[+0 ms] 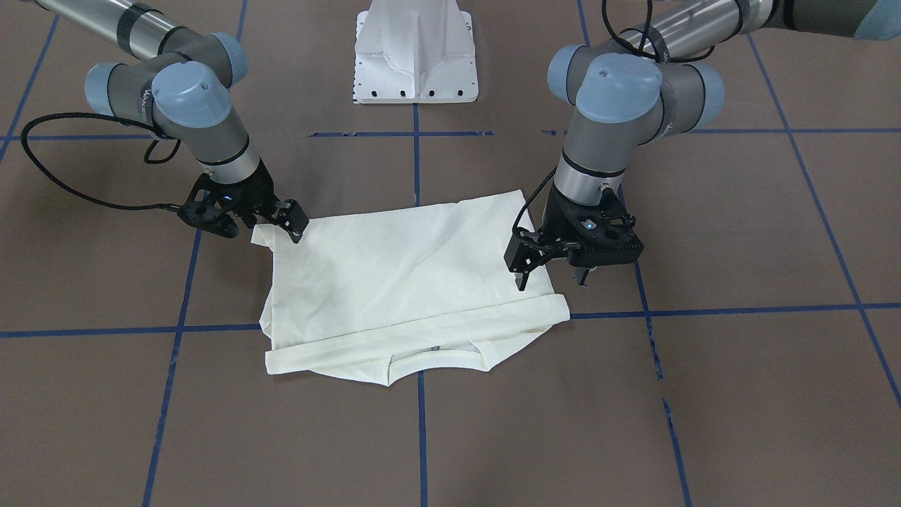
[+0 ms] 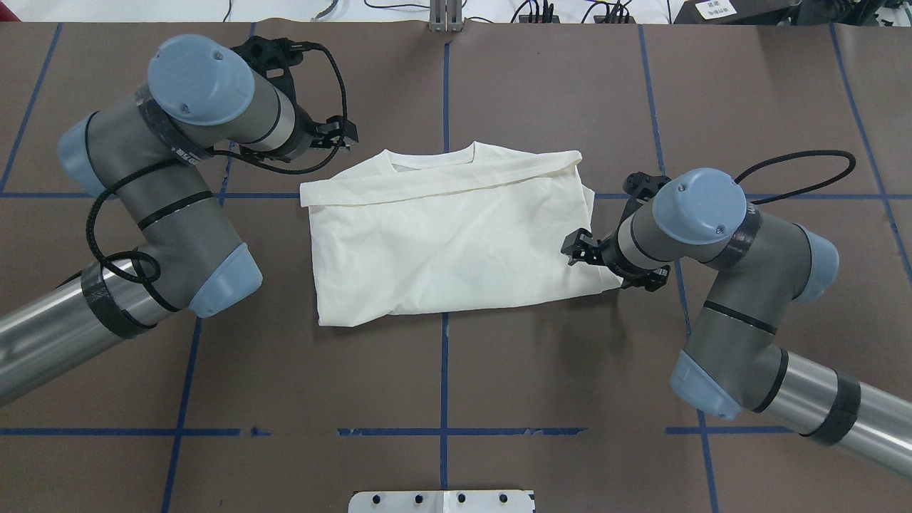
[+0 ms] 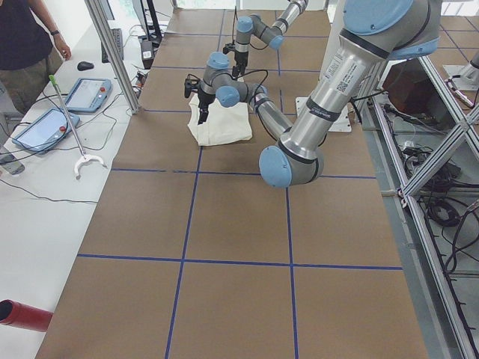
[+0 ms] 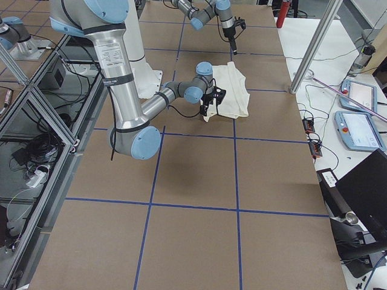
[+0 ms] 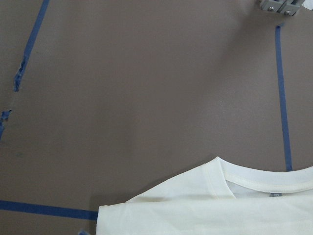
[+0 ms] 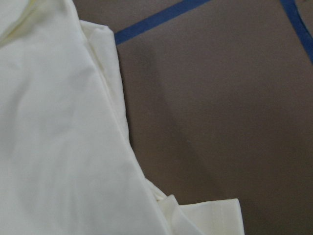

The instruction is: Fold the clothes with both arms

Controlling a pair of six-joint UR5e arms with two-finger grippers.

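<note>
The cream shirt lies folded on the brown table, plain side up, collar toward the front-facing camera. A folded band crosses below the collar. My left gripper hangs open just above the shirt's shoulder-side edge, fingers wide apart and nothing between them. In the overhead view the left gripper shows beside the collar end. My right gripper sits low at the opposite hem corner, its fingertips on the fabric's edge. The right gripper shows open fingers; they pinch no cloth.
The white pedestal base stands behind the shirt. Blue tape lines grid the brown table. In the exterior left view a person stands by a side bench with tablets. Metal frame posts border the table.
</note>
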